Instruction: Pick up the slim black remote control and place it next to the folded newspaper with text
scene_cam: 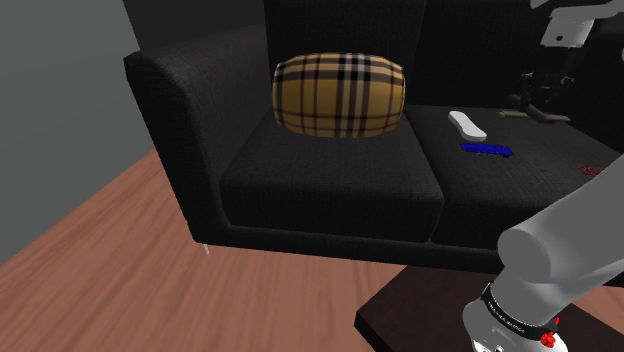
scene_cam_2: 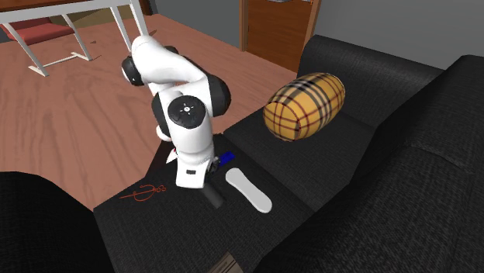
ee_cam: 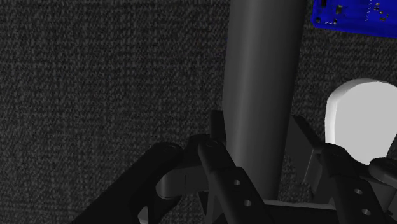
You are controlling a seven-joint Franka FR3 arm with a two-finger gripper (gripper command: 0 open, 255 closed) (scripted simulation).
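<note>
Our claw (ee_cam: 257,127) grips the slim dark remote (ee_cam: 261,57) over the black sofa seat (ee_cam: 95,76). A white remote (ee_cam: 359,118) crowds one finger, and bare cushion lies opposite.

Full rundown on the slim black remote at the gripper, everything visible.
The slim dark grey-black remote control is a long, narrow bar with a smooth face; no buttons show. It runs lengthwise between the two black fingers, which sit tight on both long sides and seem to clasp it. Behind it is the black woven sofa seat; contact with it cannot be told. A white rounded remote lies apart beside it.
</note>
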